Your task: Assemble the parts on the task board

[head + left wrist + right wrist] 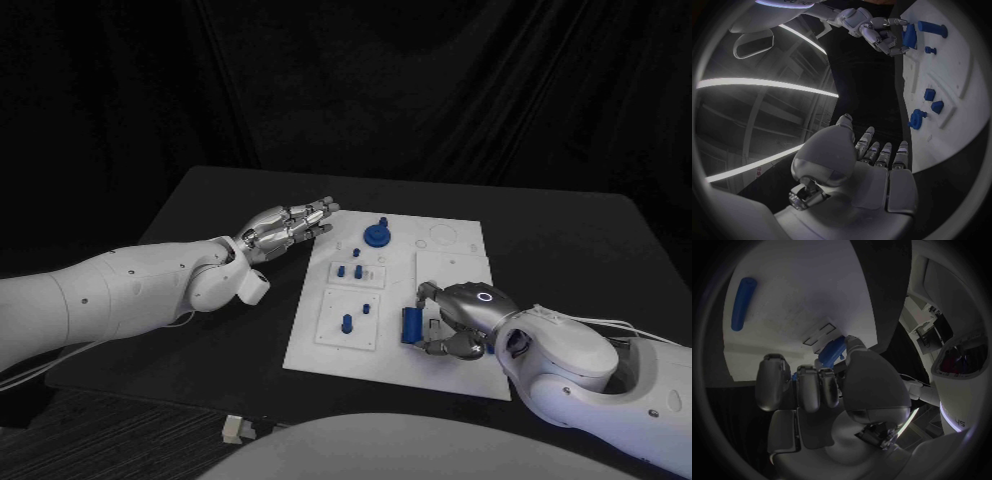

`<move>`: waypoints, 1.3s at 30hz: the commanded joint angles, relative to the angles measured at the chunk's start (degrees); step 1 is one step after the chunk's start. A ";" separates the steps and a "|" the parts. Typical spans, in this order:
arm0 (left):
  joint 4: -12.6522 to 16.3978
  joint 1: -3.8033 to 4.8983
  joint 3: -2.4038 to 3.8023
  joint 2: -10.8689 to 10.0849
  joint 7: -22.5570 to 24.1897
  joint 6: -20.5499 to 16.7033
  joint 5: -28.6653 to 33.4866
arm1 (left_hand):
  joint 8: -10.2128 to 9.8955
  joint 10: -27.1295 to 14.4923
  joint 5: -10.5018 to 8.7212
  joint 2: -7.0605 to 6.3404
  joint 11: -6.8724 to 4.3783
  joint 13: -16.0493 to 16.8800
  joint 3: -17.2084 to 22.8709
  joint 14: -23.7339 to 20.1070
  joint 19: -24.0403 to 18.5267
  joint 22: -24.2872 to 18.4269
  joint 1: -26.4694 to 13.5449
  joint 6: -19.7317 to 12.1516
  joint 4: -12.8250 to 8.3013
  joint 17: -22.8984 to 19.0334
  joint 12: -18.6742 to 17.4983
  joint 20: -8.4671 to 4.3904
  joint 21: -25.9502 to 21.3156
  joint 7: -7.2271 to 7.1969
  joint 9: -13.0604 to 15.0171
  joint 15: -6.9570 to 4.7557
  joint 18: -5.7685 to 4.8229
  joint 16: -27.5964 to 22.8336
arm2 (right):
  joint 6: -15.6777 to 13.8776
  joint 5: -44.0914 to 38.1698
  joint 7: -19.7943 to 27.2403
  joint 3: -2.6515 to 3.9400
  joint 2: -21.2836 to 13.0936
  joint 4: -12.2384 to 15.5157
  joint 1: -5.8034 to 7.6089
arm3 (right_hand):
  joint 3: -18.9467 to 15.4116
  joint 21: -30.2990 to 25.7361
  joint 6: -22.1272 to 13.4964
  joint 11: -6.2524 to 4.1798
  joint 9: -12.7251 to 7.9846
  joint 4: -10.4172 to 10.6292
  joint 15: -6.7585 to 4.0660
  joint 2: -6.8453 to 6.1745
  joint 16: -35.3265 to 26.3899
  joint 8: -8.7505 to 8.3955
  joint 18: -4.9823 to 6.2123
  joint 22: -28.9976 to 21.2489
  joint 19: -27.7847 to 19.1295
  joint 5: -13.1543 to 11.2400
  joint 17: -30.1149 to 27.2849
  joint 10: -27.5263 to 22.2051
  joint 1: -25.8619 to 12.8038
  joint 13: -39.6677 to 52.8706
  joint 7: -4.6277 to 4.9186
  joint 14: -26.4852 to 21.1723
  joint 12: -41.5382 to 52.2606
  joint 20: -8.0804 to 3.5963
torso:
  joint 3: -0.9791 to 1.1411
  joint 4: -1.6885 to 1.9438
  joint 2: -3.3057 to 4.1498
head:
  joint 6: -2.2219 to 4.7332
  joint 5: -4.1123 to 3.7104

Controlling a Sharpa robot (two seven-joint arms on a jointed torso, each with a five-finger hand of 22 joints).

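- Two white arms reach over the black table, one from each side, with the white task board lying flat between them in the middle.
- Left hand: it hangs just off the board's left edge near the far corner, fingers stretched out side by side toward the board and a little apart, with nothing in them. The left wrist view shows the same hand with its fingertips over bare black table, short of the board's rim.
- Round blue part: a disc with a short stem standing up, set on the far part of the board, near the left hand's fingertips but apart from them.
- Small blue pegs: a few short pieces standing on the raised plate left of the board's centre, with two more, a taller and a smaller one, on the near-left plate.
- Blue block: a longer piece at the near middle of the board, clamped between the thumb and fingers of the right hand.
- Right hand: curled over the board's near-right area, fingers closed on that block; in the right wrist view the hand has the block peeking out past its fingertips, and a long blue rod lies well apart on the white surface.
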 commanded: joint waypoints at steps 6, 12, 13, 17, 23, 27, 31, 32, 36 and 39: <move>0.09 -0.09 0.06 0.08 1.39 0.76 0.36 | 0.36 0.07 0.27 0.19 0.36 -0.02 0.59 -0.03 -0.01 0.06 0.34 0.23 -0.03 -0.05 -0.05 0.28 -0.11 0.24 0.05 0.26 0.86 -0.21 | -2.90 -0.34 0.73 -0.05 -0.30 0.46 -0.23 | 1.31 0.64 0.92 -0.70 -0.08 0.54 -0.71 0.24 0.12 0.39 0.14 10.73 0.47 13.39 9.55 5.99 0.19 15.07 -0.56 4.60 0.14 -0.78 | -0.01 -0.01 0.00 | 0.00 0.10; -0.09 -0.09 0.06 0.15 1.29 0.84 0.36 | 0.37 0.06 0.28 0.21 0.37 -0.02 0.69 -0.03 -0.01 0.05 0.36 0.21 -0.02 -0.05 -0.06 0.28 -0.11 0.25 0.05 0.27 0.85 -0.21 | -2.50 -0.34 0.54 -0.05 -0.55 0.62 -0.24 | 2.59 0.45 1.47 -0.86 -0.61 1.30 -0.85 -0.02 0.01 -0.28 0.18 10.67 0.39 19.34 9.42 5.99 -1.23 15.07 -0.70 4.56 0.14 -0.93 | 0.00 0.00 0.01 | 0.00 0.06; -0.14 -0.09 0.06 0.17 1.27 0.88 0.36 | 0.37 0.06 0.28 0.21 0.37 -0.02 0.69 -0.03 -0.01 0.05 0.36 0.21 -0.02 -0.05 -0.06 0.28 -0.11 0.25 0.05 0.27 0.85 -0.21 | -2.34 -0.34 0.46 -0.05 -0.60 0.67 -0.24 | 2.88 0.43 1.57 -0.89 -0.73 1.37 -0.88 -0.04 -0.01 -0.43 0.18 10.67 0.38 20.50 9.38 5.99 -1.70 15.07 -0.73 4.55 0.14 -0.95 | 0.00 0.00 0.02 | 0.00 0.08; -0.31 -0.09 0.06 0.30 1.20 1.04 0.36 | 0.38 0.07 0.27 0.23 0.38 -0.01 0.75 -0.03 -0.02 0.05 0.34 0.27 0.02 -0.05 -0.05 0.29 -0.11 0.26 0.06 0.27 0.85 -0.21 | -1.80 -0.34 0.17 -0.05 -0.80 0.77 -0.24 | 3.60 0.26 1.72 -0.89 -1.04 1.42 -0.88 -0.05 -0.02 -0.86 0.21 10.62 0.30 22.77 9.38 5.99 -3.08 15.07 -0.70 4.54 0.14 -0.97 | 0.00 -0.02 0.02 | 0.00 -0.01; -0.36 -0.10 0.06 0.33 1.18 1.10 0.36 | 0.40 0.09 0.25 0.25 0.42 -0.01 0.86 -0.03 -0.01 0.05 0.32 0.28 0.09 -0.05 -0.05 0.29 -0.11 0.29 0.06 0.26 0.85 -0.21 | -1.47 -0.34 0.12 -0.05 -1.05 0.98 -0.24 | 5.63 0.29 2.45 -0.98 -1.46 1.33 -0.96 -0.45 0.01 -1.37 0.21 10.64 0.29 26.91 9.45 5.99 -4.12 15.07 -0.79 4.56 0.14 -1.02 | 0.01 -0.01 -0.01 | 0.00 0.08; -0.36 -0.10 0.06 0.30 1.16 1.10 0.36 | 0.40 0.09 0.25 0.25 0.42 -0.01 0.86 -0.03 -0.01 0.05 0.32 0.28 0.09 -0.05 -0.05 0.29 -0.11 0.29 0.06 0.26 0.85 -0.21 | -1.25 -0.34 0.14 -0.05 -1.18 1.13 -0.24 | 6.14 0.40 2.67 -1.02 -1.56 1.36 -0.99 -0.60 0.03 -1.48 0.19 10.67 0.33 27.82 9.50 5.99 -4.37 15.07 -0.82 4.57 0.14 -1.05 | 0.00 -0.02 -0.01 | 0.00 0.02; -0.37 -0.10 0.06 0.29 1.14 1.09 0.36 | 0.40 0.10 0.24 0.24 0.46 -0.01 0.92 -0.03 -0.01 0.05 0.29 0.26 0.14 -0.05 -0.05 0.29 -0.11 0.32 0.05 0.24 0.85 -0.21 | -0.68 -0.34 0.06 -0.05 -1.35 1.36 -0.24 | 6.46 0.40 2.61 -1.03 -1.73 1.43 -1.00 -0.74 0.02 -1.80 0.19 10.67 0.33 28.31 9.48 5.99 -4.83 15.07 -0.81 4.57 0.14 -1.07 | 0.00 0.00 0.02 | 0.00 0.01; -0.38 -0.10 0.06 0.30 1.13 1.10 0.36 | 0.40 0.10 0.24 0.24 0.46 -0.01 0.92 -0.03 -0.01 0.05 0.29 0.26 0.14 -0.05 -0.05 0.29 -0.11 0.32 0.05 0.24 0.85 -0.21 | -0.52 -0.34 0.04 -0.05 -1.38 1.41 -0.24 | 6.54 0.38 2.58 -1.02 -1.80 1.46 -1.00 -0.78 0.03 -1.92 0.19 10.66 0.32 28.43 9.50 5.99 -5.06 15.07 -0.80 4.57 0.14 -1.07 | 0.00 0.01 0.01 | 0.00 -0.01; -0.41 -0.11 0.06 0.36 1.09 1.18 0.36 | 0.40 0.09 0.23 0.24 0.48 -0.01 0.96 -0.03 -0.01 0.05 0.27 0.25 0.17 -0.05 -0.05 0.28 -0.11 0.33 0.05 0.23 0.85 -0.21 | 0.18 -0.34 0.01 -0.05 -1.44 1.57 -0.24 | 6.78 0.51 2.57 -0.97 -1.96 1.52 -0.98 -0.84 0.10 -2.21 0.16 10.70 0.38 28.71 9.62 5.99 -5.90 15.07 -0.75 4.61 0.14 -1.06 | 0.00 -0.01 0.02 | 0.00 0.01; -0.41 -0.11 0.06 0.38 1.06 1.21 0.36 | 0.41 0.09 0.23 0.24 0.49 -0.01 0.99 -0.03 -0.01 0.05 0.26 0.26 0.19 -0.05 -0.05 0.29 -0.11 0.34 0.05 0.23 0.85 -0.21 | 0.50 -0.34 -0.04 -0.05 -1.41 1.64 -0.24 | 6.87 0.57 2.43 -0.94 -2.08 1.48 -0.95 -0.97 0.13 -2.44 0.15 10.71 0.40 28.54 9.66 5.99 -6.26 15.07 -0.70 4.62 0.14 -1.06 | 0.00 -0.02 0.00 | 0.00 -0.01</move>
